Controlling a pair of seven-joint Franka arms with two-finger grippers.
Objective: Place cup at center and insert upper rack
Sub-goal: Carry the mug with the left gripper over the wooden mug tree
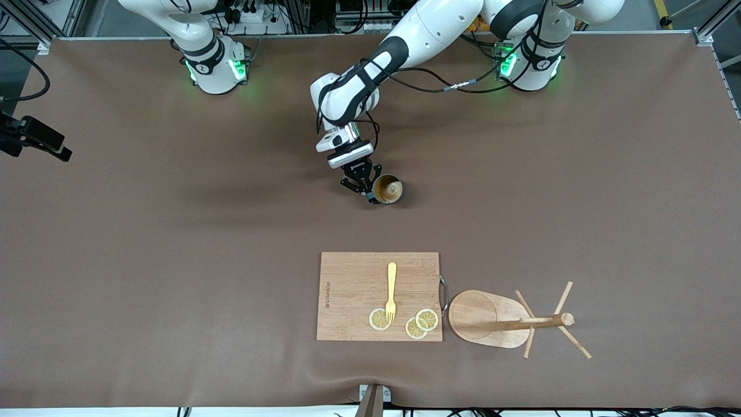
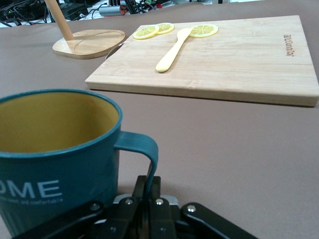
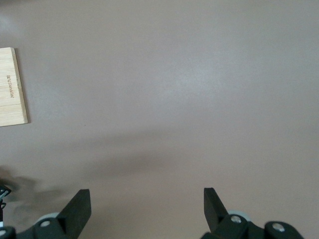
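Cup: the cup (image 1: 388,189) stands upright on the bare table (image 1: 173,260), about in the middle of it, farther from the front camera than the cutting board (image 1: 379,295).

Cup feel: it looks small, hard and light, with a smooth, maybe slippery side (so the thin handle (image 2: 141,147) is the safest spot to hold). It could chip if it bumps down hard.

Left gripper: the left gripper (image 1: 362,184) is down low right beside the cup, with its fingers pressed together on the handle.

Right gripper: the right gripper (image 3: 147,211) waits up over bare table, its fingers spread wide and holding nothing.

Upper rack: the upper rack (image 1: 509,319) stands upright just beside the cutting board, toward the left arm's end of the table. Its flat oval base (image 1: 480,317) lies flat on the table and its pegs stick out sideways.

Rack feel: stiff, light wood. I think the thick middle post (image 1: 535,320) is the best place to grab, because the thin pegs could snap.

Other things: a yellow fork (image 1: 391,291) and three lemon slices (image 1: 427,319) lie on the cutting board.
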